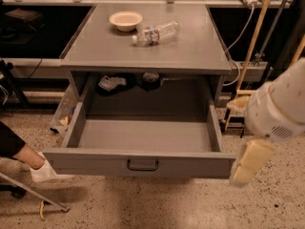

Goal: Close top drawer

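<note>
The top drawer is a wide grey metal box pulled far out of the grey cabinet. It is empty inside except for a few small things at the back. A small dark bar handle sits at the centre of its front panel. My gripper, a cream-coloured part under the white arm, hangs just to the right of the drawer's front right corner, higher than the front panel. I cannot tell whether it touches the panel.
A cream bowl and a plastic water bottle lie on the cabinet top. A person's leg and white shoe are at the left, by the drawer's front left corner. Poles and cables stand at the right. The floor is speckled.
</note>
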You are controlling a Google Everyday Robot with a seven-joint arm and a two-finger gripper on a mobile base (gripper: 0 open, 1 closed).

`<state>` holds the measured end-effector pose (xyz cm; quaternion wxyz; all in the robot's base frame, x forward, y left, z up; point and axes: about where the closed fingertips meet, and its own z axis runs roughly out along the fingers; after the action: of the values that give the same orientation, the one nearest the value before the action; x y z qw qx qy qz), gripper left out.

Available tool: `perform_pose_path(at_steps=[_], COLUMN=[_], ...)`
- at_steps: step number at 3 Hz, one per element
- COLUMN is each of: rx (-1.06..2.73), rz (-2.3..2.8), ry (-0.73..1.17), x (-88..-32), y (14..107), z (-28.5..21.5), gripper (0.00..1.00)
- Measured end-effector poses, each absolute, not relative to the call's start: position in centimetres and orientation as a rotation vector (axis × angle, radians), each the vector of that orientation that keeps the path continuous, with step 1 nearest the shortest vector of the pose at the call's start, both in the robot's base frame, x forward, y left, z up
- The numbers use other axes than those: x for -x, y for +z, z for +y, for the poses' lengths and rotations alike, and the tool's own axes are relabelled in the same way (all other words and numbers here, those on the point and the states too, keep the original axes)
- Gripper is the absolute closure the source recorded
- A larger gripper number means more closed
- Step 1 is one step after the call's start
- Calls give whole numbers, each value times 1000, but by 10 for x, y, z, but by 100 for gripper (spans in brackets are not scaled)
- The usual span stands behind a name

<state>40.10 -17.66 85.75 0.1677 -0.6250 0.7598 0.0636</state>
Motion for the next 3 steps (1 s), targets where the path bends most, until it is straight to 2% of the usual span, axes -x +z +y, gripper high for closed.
perform_pose_path(at_steps=[2, 3], rx=[1722, 1681], rz=[2280, 2313], ry=[507, 606], x=[-347, -336], y=[703, 656], z=[-159, -149], gripper=[0, 0])
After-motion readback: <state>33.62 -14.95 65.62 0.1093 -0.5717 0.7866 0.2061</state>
